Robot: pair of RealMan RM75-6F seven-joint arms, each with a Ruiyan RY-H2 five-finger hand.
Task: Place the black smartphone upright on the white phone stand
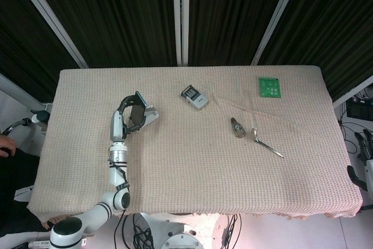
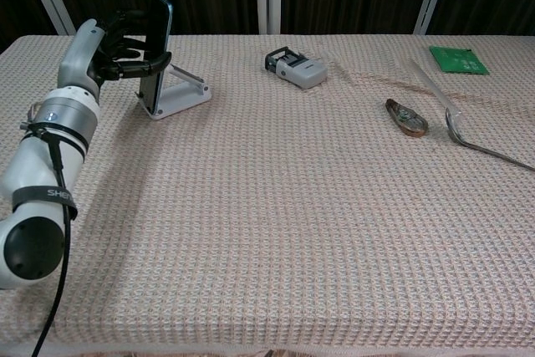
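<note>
The black smartphone (image 2: 159, 38) stands upright on its edge, its lower end down in the white phone stand (image 2: 182, 98) at the table's left rear. My left hand (image 2: 125, 46) grips the phone from the left side, fingers wrapped around it. From above, the left hand (image 1: 129, 111), the smartphone (image 1: 139, 107) and the phone stand (image 1: 150, 115) show close together. My right hand (image 1: 366, 147) hangs off the table's right edge, far from the phone, holding nothing, fingers apart.
A small grey device (image 2: 296, 67) lies at the back centre. A brown oval object (image 2: 406, 116) and a metal spoon (image 2: 468, 135) lie to the right. A green card (image 2: 458, 59) sits at the back right corner.
</note>
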